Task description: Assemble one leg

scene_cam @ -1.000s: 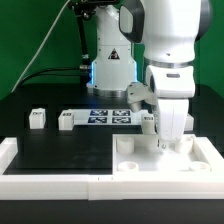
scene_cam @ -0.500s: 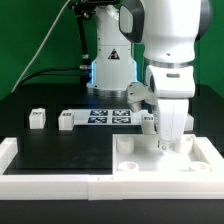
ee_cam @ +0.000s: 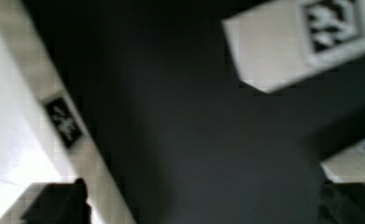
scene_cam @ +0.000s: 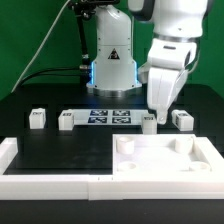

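1. Position. My claw (scene_cam: 157, 112), a white two-finger unit, hangs tilted above the black bench (scene_cam: 70, 145). Its tips point down toward the rear edge of the large flat white tray-like piece with a raised rim (scene_cam: 160, 168).

2. Claw state. In the wrist view, one dark finger (ee_cam: 51, 205) sits at one edge of the picture and a second dark shape sits at the opposite edge. Only bare bench shows between them, so the jaws stand wide apart and grip nothing.

3. Task part. The small white plastic blocky leg (scene_cam: 149, 122), with a black-and-white tag on its face, lies on its side on the bench just behind the tray-like piece. In the exterior view the claw tips appear just to the right of it. I cannot tell whether they touch it.

4. Other parts.
- One lookalike white peg (scene_cam: 182, 120) lies near the leg, on the exterior view's right.
- Two more pegs (scene_cam: 66, 121) (scene_cam: 37, 118) lie well apart from it, toward the exterior view's left.
- The thin flat white marker board (scene_cam: 110, 117) lies between the leg and those two pegs.
- A long white bar (scene_cam: 50, 180) runs along the near edge of the bench.

5. Wrist view. A blurred white block with a tag (ee_cam: 303, 35) lies on the bench. I cannot tell which peg it is.
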Robot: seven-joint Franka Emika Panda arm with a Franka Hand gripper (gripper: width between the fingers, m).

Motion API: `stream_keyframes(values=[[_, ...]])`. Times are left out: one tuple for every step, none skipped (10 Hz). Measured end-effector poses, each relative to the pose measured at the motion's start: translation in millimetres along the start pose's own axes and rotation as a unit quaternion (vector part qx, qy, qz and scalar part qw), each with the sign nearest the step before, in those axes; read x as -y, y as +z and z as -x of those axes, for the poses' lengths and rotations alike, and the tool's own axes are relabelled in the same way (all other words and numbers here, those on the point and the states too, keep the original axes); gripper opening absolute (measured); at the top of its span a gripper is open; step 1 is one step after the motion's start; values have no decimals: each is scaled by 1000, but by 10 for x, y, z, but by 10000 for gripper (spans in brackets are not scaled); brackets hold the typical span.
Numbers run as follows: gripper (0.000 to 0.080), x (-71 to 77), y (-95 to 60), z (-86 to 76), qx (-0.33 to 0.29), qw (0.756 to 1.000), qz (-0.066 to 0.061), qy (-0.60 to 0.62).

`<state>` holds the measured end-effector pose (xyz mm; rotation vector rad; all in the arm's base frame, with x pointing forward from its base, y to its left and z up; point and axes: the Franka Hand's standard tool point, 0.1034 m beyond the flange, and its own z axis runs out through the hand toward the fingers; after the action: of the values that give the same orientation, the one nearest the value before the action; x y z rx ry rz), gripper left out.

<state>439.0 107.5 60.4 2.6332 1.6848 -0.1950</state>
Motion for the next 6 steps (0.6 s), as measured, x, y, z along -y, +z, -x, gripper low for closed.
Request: stream_keyframes(values=[[649, -9, 14, -2, -1, 1000, 0, 3], [649, -11, 16, 2, -1, 1000, 0, 3], [649, -5, 16, -4, -2, 999, -1, 39], [649, 2, 16, -11, -3, 996, -3, 92], [649, 14, 23, -11, -3, 992, -4, 125], [649, 130, 71, -21, 1, 970, -9, 243]])
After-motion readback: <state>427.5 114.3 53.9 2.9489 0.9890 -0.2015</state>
